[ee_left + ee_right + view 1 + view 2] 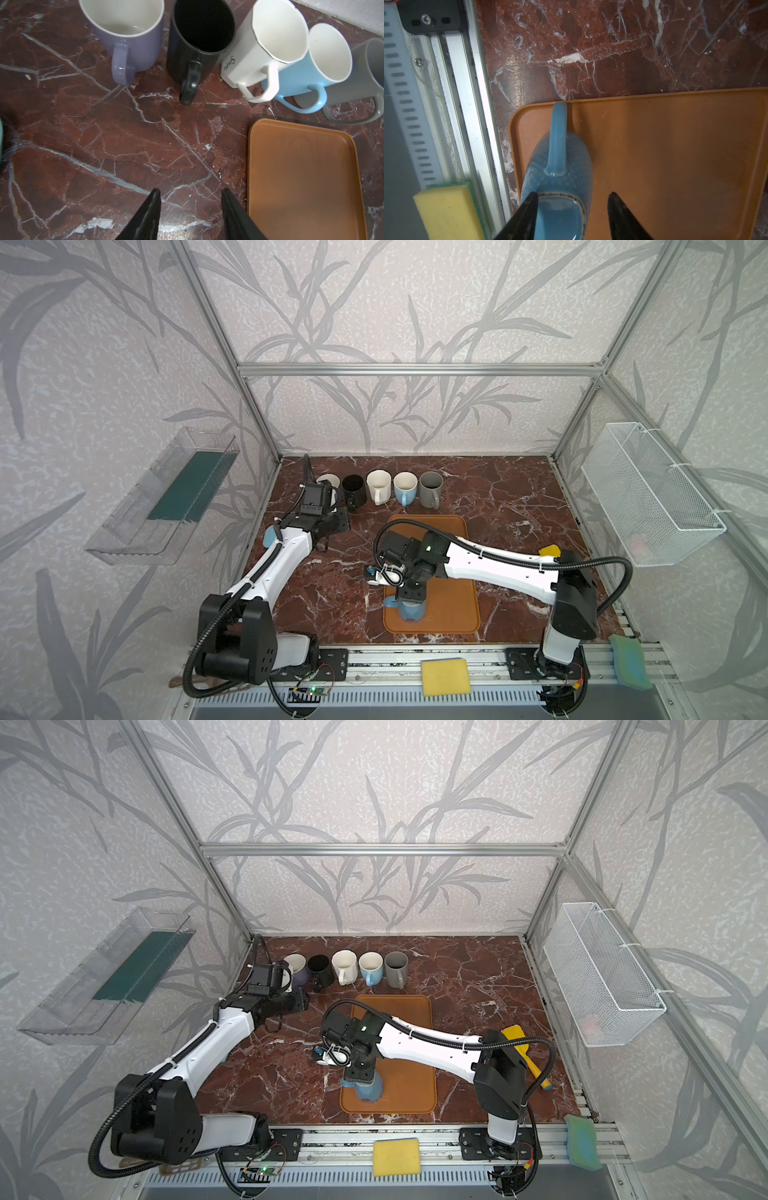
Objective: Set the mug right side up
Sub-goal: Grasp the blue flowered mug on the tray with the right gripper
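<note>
Orange tray [675, 155] holds one blue mug [571, 176]; five mugs [378, 485] stand behind.

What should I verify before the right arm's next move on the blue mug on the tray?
1. Mug right side up: not ok. The mug stands base up on the tray.
2. Right gripper ready to grasp: ok. The jaws are apart, on either side of the mug's base.
3. Mug held: not ok. One side shows a clear gap.
4. Handle out of the way: ok. It points away from the fingers.
5. Left gripper clear: ok. It is open and empty, over bare table.
6. Finger contact on the near side: cannot tell.
</note>
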